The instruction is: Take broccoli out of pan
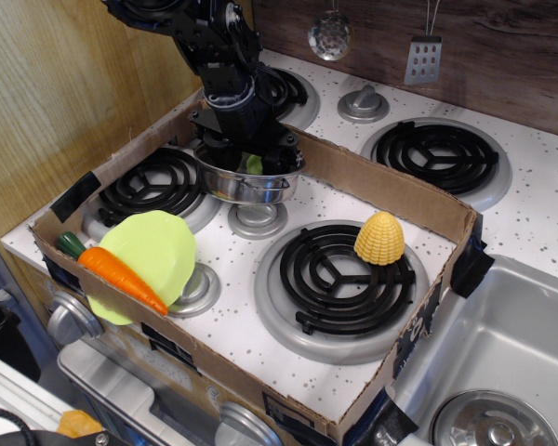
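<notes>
The pan (244, 186), a small shiny steel pot with side handles, stands beside the left burner inside the cardboard tray. My black gripper (248, 159) reaches down into it. A sliver of the pale-green broccoli (254, 164) shows between the fingers inside the pan. The fingertips are hidden below the pan's rim, so I cannot tell whether they are closed on the broccoli.
A cardboard tray wall (391, 190) rings the stove top. A yellow corn piece (379, 238) sits on the front right burner. A light-green plate (151, 258) with an orange carrot (119, 275) lies at the front left. A sink (502, 353) is at the right.
</notes>
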Motion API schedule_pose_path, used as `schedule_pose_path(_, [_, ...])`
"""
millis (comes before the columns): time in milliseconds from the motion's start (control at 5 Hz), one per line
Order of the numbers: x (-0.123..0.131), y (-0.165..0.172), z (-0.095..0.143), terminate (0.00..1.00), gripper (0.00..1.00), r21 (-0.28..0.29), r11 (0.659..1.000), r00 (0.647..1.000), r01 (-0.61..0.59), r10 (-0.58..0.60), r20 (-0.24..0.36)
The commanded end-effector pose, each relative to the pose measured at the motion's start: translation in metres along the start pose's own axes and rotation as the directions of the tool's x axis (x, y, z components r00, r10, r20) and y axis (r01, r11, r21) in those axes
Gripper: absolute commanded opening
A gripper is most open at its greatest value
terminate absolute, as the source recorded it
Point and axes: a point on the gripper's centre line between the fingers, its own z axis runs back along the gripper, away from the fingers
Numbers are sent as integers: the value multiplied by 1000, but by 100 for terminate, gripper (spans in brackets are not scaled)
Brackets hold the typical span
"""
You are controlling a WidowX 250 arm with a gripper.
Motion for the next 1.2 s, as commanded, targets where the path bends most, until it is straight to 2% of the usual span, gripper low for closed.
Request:
schedule_pose_path(0, [26,-4,14,0,0,16,1000,1000,-14,14,28])
schedule_pose_path(200, [31,-6,29,0,0,46,999,999,-1,-1,40])
schedule_pose_path(400, [37,-7,62,0,0,114,993,999,-8,3,40])
schedule_pose_path(600, [27,-11,93,0,0,183,982,999,-44,38,35])
schedule_pose_path(800, [7,-27,125,0,0,242,965,994,-102,106,-2])
schedule_pose_path(1000, [-29,-53,135,0,0,249,948,977,-198,212,-33])
